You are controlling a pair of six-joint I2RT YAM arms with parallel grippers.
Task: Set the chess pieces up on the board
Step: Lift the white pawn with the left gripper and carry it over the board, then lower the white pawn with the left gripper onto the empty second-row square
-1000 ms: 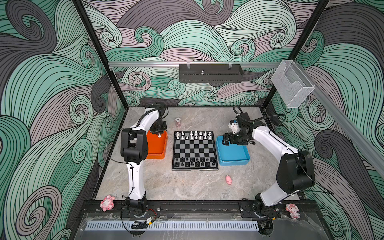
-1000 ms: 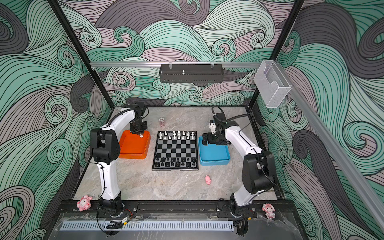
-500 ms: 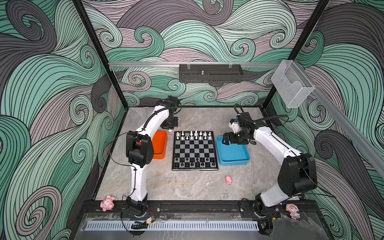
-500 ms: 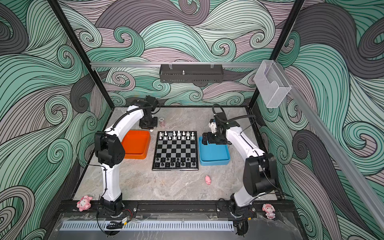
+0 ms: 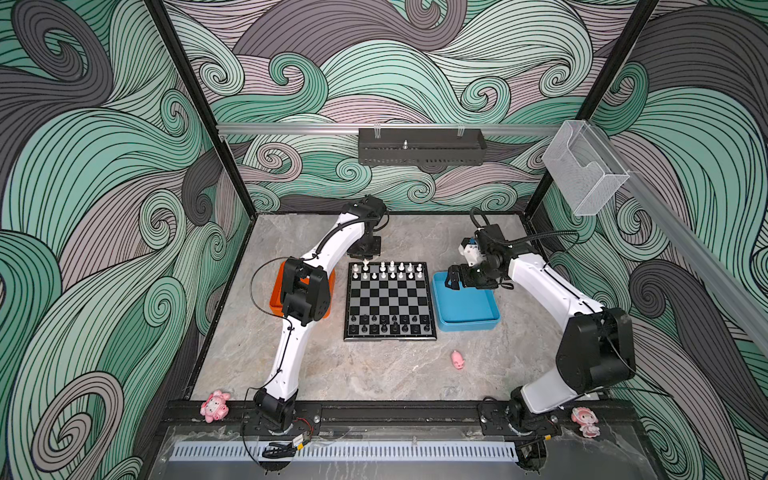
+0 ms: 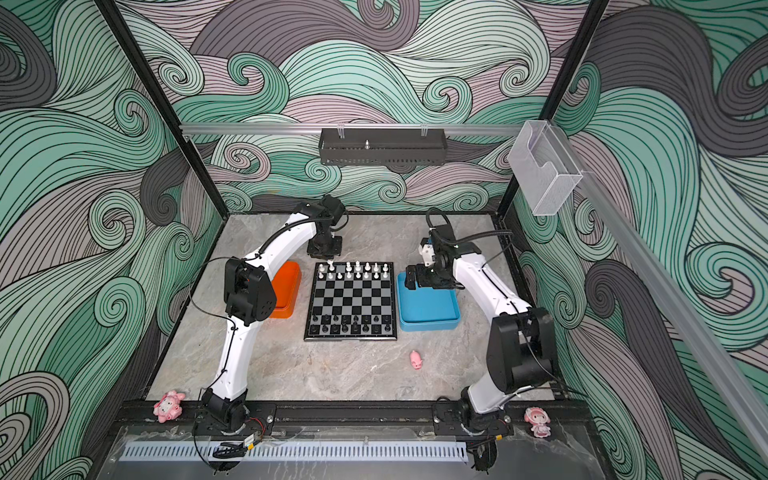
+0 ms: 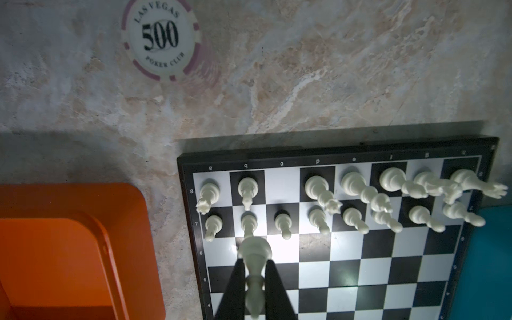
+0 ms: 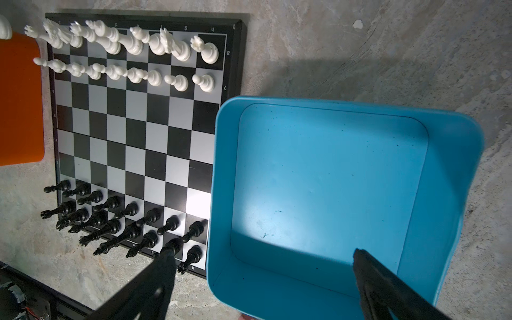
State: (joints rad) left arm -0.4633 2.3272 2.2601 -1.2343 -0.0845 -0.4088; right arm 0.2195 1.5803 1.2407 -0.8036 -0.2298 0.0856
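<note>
The board [image 5: 390, 297] lies mid-table, with white chess pieces [image 5: 390, 270] in its two far rows and black ones [image 5: 388, 324] in its two near rows. My left gripper [image 5: 365, 254] hangs over the board's far left corner, shut on a tall white piece [image 7: 255, 263] that points down near the white rows. One far-row square [image 7: 281, 185] is bare in the left wrist view. My right gripper [image 8: 264, 250] stands open and empty above the blue tray [image 8: 219, 166], also seen in a top view as the right gripper [image 5: 453, 280].
An orange tray [image 5: 276, 295] sits left of the board, partly behind my left arm. A pink poker-chip jar [image 7: 160, 38] stands beyond the board's far left corner. A pink pig [image 5: 458, 360] lies on the table in front of the blue tray [image 5: 469, 307].
My left arm has swung from over the orange tray to the board's far left corner, carrying the white piece. The right arm has barely moved.
</note>
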